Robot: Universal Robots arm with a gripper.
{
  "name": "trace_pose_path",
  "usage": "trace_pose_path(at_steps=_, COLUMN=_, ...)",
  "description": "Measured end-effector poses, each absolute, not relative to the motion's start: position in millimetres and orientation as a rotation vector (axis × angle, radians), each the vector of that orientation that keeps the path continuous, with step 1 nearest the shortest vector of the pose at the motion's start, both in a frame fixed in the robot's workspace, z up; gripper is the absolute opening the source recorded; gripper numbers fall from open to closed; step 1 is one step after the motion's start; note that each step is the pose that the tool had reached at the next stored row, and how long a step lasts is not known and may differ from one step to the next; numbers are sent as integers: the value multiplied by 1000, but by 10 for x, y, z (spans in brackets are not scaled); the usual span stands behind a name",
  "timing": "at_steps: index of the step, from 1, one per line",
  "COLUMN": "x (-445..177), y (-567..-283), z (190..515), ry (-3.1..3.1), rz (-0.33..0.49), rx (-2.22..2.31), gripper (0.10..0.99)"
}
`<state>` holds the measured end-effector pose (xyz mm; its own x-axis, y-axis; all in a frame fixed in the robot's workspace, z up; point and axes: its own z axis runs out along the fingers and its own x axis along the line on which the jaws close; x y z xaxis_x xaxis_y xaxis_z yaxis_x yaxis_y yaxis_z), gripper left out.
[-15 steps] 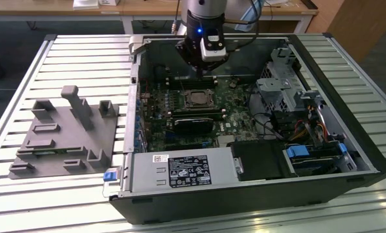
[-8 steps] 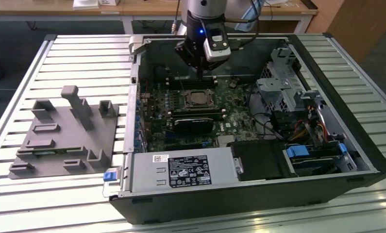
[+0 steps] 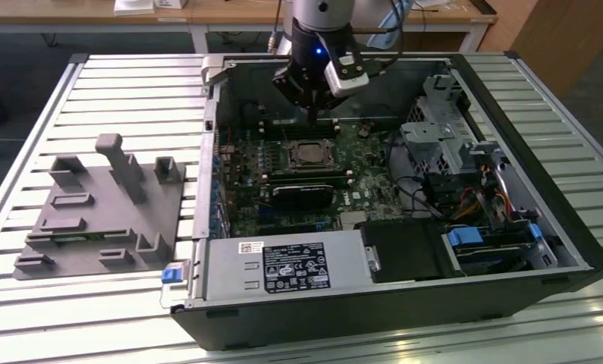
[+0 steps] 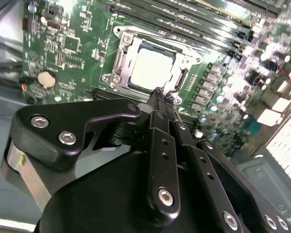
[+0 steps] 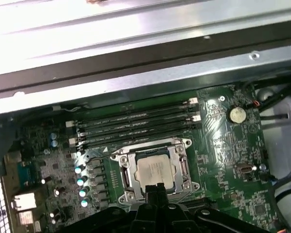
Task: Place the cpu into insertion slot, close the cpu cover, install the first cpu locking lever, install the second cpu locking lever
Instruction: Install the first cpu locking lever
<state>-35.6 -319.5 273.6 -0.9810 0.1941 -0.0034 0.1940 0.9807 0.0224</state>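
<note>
Nearest to me in the exterior view is the grey power-supply box (image 3: pixel 281 267), set against the front wall of the open computer case (image 3: pixel 382 318) on the slatted table (image 3: pixel 119 83). Deeper inside, the arm hangs over the motherboard with its jaws pointing down. The cpu (image 3: pixel 304 155) lies just below the jaw tips and apart from them.

In the second wrist view the jaws are drawn narrow, the tips almost together, and I see nothing gripped between them. Just past the tips, the cpu's pale top shows through the window of the cpu cover (image 4: pixel 120 63). The cover looks lowered flat over the insertion slot (image 4: pixel 180 77). Whether either locking lever is hooked down I cannot tell.

In the first wrist view the jaw tips sit over the near edge of the socket, with the cpu (image 5: pixel 155 171) right ahead of them. The long memory slots (image 5: pixel 136 124) run on the far side of the socket from the jaws, and a row of capacitors (image 5: pixel 79 180) stands off to one side.

As I judge it, the danger is in how close everything sits. If the tips come down slightly off line, they could land on the cover frame or scrape the chip's top. A sideways slip could knock those capacitors. If the cover is not fully seated, pressing near it could spring it up or load the chip unevenly in its socket.
</note>
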Motion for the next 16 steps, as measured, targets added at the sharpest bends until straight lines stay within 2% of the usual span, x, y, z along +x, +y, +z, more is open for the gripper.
trace_pose_path(at_steps=5, x=-355, y=-3196, z=2722, ry=3133, rz=42, rx=169, gripper=106)
trace_pose_path(at_steps=12, x=-364, y=-3195, z=2691, ry=3138, rz=124, rx=64, gripper=106)
trace_pose_path(at_steps=16, x=-425, y=-3195, z=2678, ry=3139, rz=128, rx=46, gripper=106)
